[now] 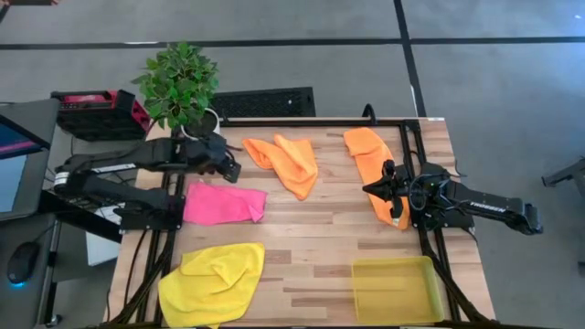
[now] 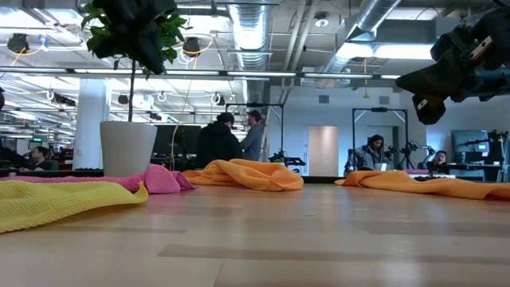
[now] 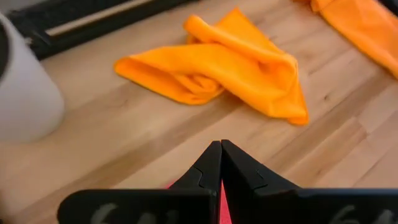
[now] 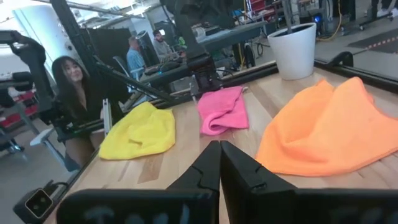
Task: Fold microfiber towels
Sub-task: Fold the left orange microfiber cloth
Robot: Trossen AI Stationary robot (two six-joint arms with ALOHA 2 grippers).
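Observation:
Four towels lie on the wooden table. One orange towel [image 1: 285,160] lies crumpled at the far middle and also shows in the left wrist view [image 3: 230,68]. A second orange towel [image 1: 370,155] lies at the far right. The pink towel [image 1: 222,203] lies at the left and the yellow towel [image 1: 215,281] at the near left. My left gripper [image 1: 235,169] is shut and empty, over the pink towel's far edge. My right gripper [image 1: 367,189] is shut and empty, raised above the right orange towel [image 4: 323,130].
A translucent yellow tray [image 1: 356,291] stands at the near right. A potted plant [image 1: 178,84] in a white pot [image 3: 25,93] stands at the far left corner. Bare wood lies between the towels in the middle. People stand in the room beyond the table [image 2: 231,139].

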